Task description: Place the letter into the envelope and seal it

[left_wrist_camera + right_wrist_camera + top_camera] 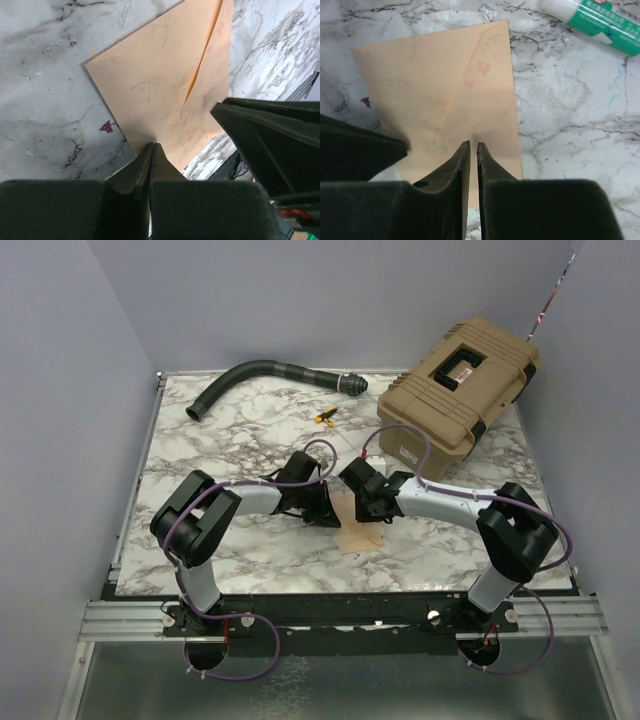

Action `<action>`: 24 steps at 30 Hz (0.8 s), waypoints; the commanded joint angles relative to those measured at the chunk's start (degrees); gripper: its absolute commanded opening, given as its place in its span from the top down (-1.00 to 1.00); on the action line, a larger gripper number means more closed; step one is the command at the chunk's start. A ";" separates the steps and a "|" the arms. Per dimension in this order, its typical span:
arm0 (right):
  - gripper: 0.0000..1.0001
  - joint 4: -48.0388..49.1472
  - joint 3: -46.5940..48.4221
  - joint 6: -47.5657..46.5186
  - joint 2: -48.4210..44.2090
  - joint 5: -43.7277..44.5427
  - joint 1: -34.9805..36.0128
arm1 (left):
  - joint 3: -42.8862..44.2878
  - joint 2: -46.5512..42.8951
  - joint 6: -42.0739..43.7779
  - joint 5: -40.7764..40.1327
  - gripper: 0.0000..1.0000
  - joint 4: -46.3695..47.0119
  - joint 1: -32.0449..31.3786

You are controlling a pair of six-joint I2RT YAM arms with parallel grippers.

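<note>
The peach-tan envelope lies flat on the marble table between the two arms, its flap folded down against its body. My left gripper is shut, its tips resting on the envelope's near-left edge. My right gripper stands over the envelope's other side with its jaws a narrow slit apart and nothing between them, tips at the paper. Each wrist view shows the other arm's dark gripper at its edge. The letter is hidden.
A tan hard case sits at the back right and a black hose curves along the back. A small yellow object lies near them. A white and green tube lies beyond the envelope.
</note>
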 commanded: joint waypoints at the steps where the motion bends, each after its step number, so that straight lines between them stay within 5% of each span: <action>1: 0.76 -4.50 0.87 -3.19 -4.36 -2.17 -0.18 | -0.76 5.15 3.69 -7.01 1.00 -7.31 0.08; 24: 0.80 -4.95 -12.73 -1.05 -8.20 -8.19 -0.18 | 2.30 5.10 2.10 -7.62 1.00 -8.60 0.96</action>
